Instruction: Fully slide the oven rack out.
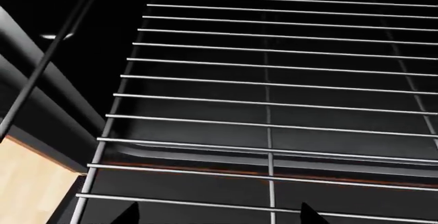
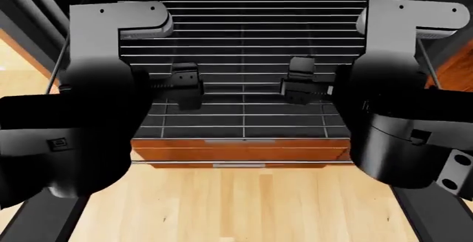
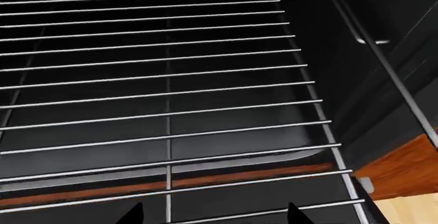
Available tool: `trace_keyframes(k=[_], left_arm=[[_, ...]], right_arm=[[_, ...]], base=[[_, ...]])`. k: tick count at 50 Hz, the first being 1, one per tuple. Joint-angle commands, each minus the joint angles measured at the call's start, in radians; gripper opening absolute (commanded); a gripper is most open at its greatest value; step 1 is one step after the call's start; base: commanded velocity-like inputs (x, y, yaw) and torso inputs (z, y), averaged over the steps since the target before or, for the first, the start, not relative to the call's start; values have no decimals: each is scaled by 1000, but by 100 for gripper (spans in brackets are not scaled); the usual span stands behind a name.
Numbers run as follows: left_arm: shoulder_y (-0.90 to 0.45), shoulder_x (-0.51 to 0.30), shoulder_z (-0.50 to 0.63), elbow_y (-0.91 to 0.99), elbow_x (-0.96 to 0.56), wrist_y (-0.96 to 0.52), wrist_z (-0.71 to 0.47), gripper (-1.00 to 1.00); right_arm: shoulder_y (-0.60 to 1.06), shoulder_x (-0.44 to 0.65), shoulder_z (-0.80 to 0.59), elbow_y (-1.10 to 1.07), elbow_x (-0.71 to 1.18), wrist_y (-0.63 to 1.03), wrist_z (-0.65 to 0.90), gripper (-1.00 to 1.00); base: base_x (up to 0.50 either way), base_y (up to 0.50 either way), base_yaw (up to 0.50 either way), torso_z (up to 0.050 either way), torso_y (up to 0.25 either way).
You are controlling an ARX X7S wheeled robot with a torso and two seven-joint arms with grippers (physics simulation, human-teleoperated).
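Your left gripper (image 2: 186, 87) hangs over the oven rack's (image 2: 244, 42) left half, fingers apart; the rack lies centre, stretching from the near wooden drawer front (image 2: 240, 149) to the far dark oven; your right gripper (image 2: 299, 84) hovers over its right half, fingers apart.

The oven rack (image 2: 244, 87), a silver wire grid lying flat, fills the upper middle of the head view.

Simulated domestic kitchen.
Indicated by open black oven with wire oven rack (image 2: 244, 59), wood-fronted drawer (image 2: 240, 150) beneath, pale plank flooring (image 2: 244, 203).
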Motion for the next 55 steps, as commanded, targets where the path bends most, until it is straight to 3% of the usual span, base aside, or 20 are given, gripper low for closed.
trace_keyframes(k=[1, 11, 35, 48, 52, 55], left_arm=[[228, -82, 331, 22, -937, -406, -77, 100], [260, -120, 401, 167, -960, -357, -77, 100], [199, -241, 412, 390, -1036, -215, -47, 100], [142, -297, 454, 529, -1093, -128, -103, 100], [207, -339, 493, 592, -1032, -103, -96, 100], [332, -380, 432, 593, -991, -133, -106, 100]], right_arm=[[-194, 111, -348, -79, 1000, 635, 118, 100], [-214, 162, -408, -254, 993, 590, 111, 100], [-155, 308, -492, -566, 1044, 473, 129, 100], [-210, 375, -469, -608, 1050, 554, 152, 100], [-229, 463, -459, -608, 1053, 640, 175, 100], [-278, 506, -425, -608, 1037, 687, 176, 100]], base=[[0, 0, -4, 0, -24], [-4, 0, -3, 0, -24], [-7, 0, -1, 0, -18], [-5, 0, 0, 0, -19], [-7, 0, -3, 0, -20], [0, 0, -4, 0, -19]])
